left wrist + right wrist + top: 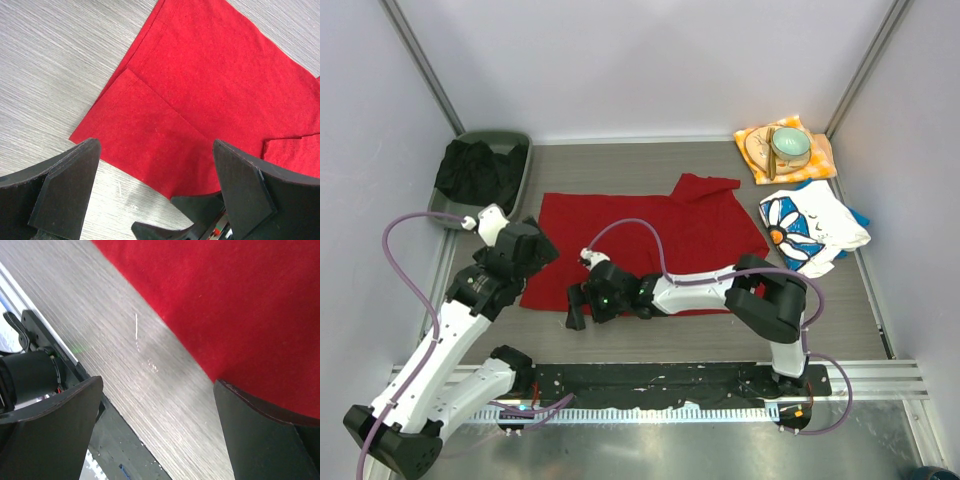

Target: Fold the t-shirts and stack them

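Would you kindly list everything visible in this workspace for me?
red t-shirt: one, bright red, spread across mid-table
daisy-print t-shirt: one, white and blue, crumpled at the right
cloth: one, orange-yellow, far right corner
plate: one, tan, on that cloth
bowl: one, pale green, on the plate
tray: one, dark grey, far left corner
black fabric: one bundle, in the tray
table: one, grey
left gripper: one, black, open, above the red shirt's corner
right gripper: one, black, open, at its near edge
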Controlling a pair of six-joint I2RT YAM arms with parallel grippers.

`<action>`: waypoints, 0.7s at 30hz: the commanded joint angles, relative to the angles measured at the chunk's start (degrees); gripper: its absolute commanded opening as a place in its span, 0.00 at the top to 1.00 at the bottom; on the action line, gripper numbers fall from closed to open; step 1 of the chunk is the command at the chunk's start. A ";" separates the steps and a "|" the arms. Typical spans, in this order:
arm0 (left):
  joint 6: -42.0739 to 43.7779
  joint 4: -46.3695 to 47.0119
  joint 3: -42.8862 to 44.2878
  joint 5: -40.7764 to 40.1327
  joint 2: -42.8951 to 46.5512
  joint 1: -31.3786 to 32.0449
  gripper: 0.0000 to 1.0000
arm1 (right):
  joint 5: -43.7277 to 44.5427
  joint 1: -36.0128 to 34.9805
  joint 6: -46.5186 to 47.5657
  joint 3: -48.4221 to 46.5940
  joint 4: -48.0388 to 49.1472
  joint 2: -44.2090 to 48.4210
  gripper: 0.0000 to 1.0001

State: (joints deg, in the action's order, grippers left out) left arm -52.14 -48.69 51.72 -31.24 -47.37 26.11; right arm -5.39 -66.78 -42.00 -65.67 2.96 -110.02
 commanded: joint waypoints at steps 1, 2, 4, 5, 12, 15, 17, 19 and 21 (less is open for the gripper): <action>-0.42 1.05 -0.57 -0.66 1.05 -0.36 0.00 | 1.34 -3.78 1.92 2.30 -2.43 1.47 0.00; -0.42 0.96 -0.57 -0.66 0.97 -0.36 0.00 | 1.43 -4.31 1.75 2.65 -2.61 1.73 0.00; -0.51 0.96 -0.57 -0.48 1.41 -0.36 0.00 | 2.83 -5.81 1.66 3.79 -2.61 2.61 0.00; -0.51 1.14 -0.66 -0.57 1.50 -0.36 0.00 | 3.10 -7.21 1.66 4.14 -2.61 2.88 0.00; -0.59 1.31 -0.66 -0.04 1.50 -0.44 0.00 | 8.63 -9.94 1.74 4.85 -4.81 6.48 0.01; -0.42 1.05 -0.40 -0.13 1.50 -0.44 0.00 | 13.81 -9.94 3.84 2.32 -6.82 7.71 0.00; -0.42 1.05 -0.31 -0.22 1.50 -0.44 0.00 | 16.36 -9.94 5.16 1.07 -7.35 7.71 0.00; -0.24 1.05 -0.13 -0.13 1.41 -0.44 0.00 | 19.27 -9.86 7.27 -1.21 -7.88 6.93 0.00; -0.16 1.05 -0.13 -0.22 1.23 -0.44 0.00 | 20.15 -9.68 8.50 -3.66 -7.97 5.26 0.00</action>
State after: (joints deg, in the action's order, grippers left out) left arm -52.23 -48.66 51.18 -30.79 -46.48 26.11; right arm 8.05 -76.88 -37.63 -63.33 -4.91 -105.25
